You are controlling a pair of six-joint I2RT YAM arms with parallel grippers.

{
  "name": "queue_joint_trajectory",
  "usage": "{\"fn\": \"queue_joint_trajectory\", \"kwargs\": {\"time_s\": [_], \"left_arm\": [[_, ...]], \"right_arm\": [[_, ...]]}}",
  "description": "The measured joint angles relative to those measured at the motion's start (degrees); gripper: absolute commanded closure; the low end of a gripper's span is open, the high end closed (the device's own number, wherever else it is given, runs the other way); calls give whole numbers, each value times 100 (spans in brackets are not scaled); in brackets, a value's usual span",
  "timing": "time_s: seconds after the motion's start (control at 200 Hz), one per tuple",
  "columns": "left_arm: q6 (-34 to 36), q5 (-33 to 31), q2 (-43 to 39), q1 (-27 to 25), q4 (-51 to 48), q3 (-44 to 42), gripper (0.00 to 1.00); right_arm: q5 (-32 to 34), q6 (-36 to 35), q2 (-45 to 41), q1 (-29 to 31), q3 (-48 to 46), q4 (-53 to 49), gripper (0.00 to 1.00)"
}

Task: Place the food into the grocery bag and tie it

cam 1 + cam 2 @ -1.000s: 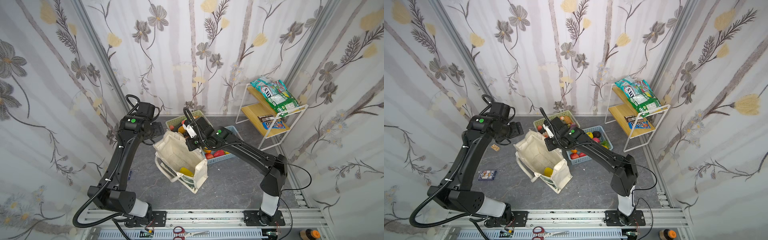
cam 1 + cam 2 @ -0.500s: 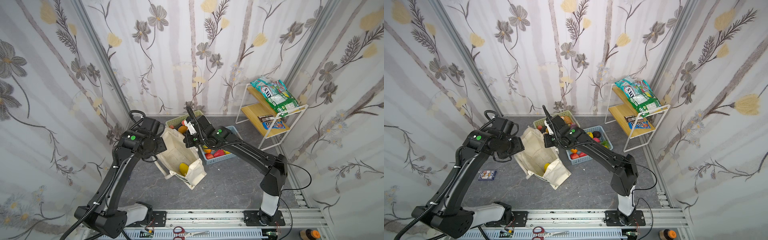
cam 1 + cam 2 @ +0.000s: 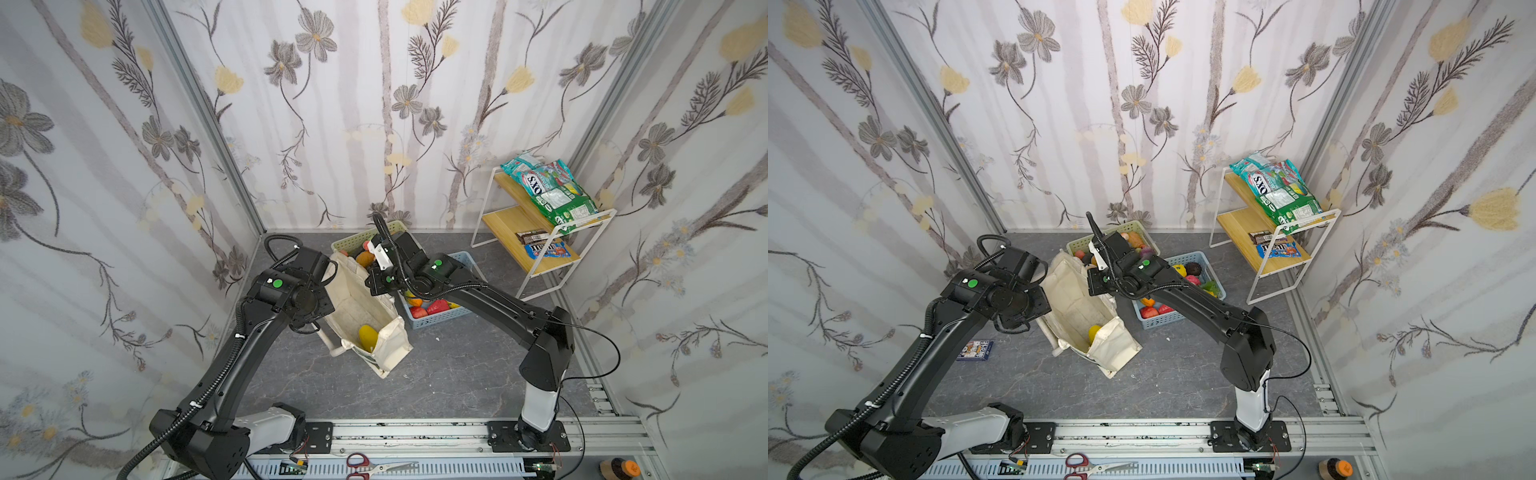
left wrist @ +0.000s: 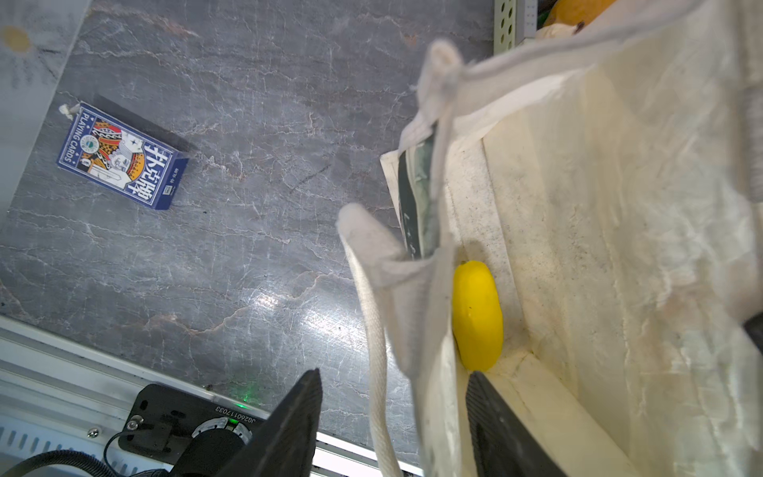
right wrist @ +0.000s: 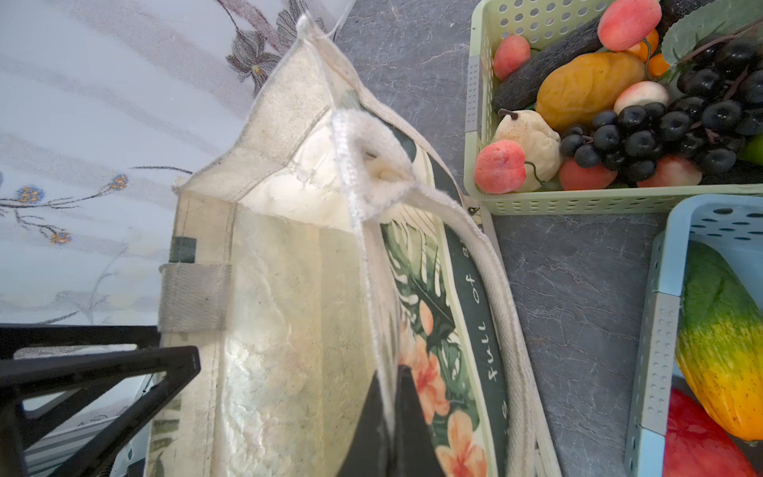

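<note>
A cream canvas grocery bag (image 3: 357, 307) with a leaf print stands open near the middle of a grey marbled desk (image 3: 436, 374). One yellow toy fruit (image 4: 477, 316) lies at the bottom of it, against a side wall.

The bag looks soft and limp. Its walls sag and fold, so it probably will not hold its mouth open unaided. The stitched rim and the thick woven handle (image 4: 373, 330) look like the firmest places to take hold.

The right pincer (image 5: 394, 384) is closed, pinching the rim of the wall that faces the baskets. The left pincer (image 4: 394, 373) is partly open. One finger is outside the opposite wall and one inside, with fabric and handle between them, not visibly squeezed.

Just beside the bag, a pale green basket (image 5: 536, 202) holds peaches (image 5: 499, 165), a pear (image 5: 532, 140) and black grapes (image 5: 660, 128). A blue basket (image 5: 656, 330) next to it holds more.

These toy pieces look light, glossy and rounded. They are likely slippery and best gripped across the narrow middle.

A pack of playing cards (image 4: 122, 157) lies on the desk, well apart from the bag.
</note>
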Motion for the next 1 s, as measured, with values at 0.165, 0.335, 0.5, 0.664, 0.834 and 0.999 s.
{"fn": "queue_joint_trajectory", "kwargs": {"time_s": [0.165,0.335,0.5,0.664,0.834,0.999], "left_arm": [[-201,149,0,-50,389,-326,72],[-245,184,-7,-55,761,-332,96],[-216,131,4,33,850,-133,100],[118,120,55,306,846,111,100],[737,393,90,739,964,223,100],[1451,951,533,839,1126,466,100]], "right_arm": [[-37,0,-9,-2,-94,127,98],[-164,-2,-28,0,-186,212,96],[-326,-17,-44,39,-219,282,95],[-483,-15,-79,76,-227,387,92],[-562,13,-129,149,-291,487,87],[-627,127,-271,181,-575,505,82]]}}
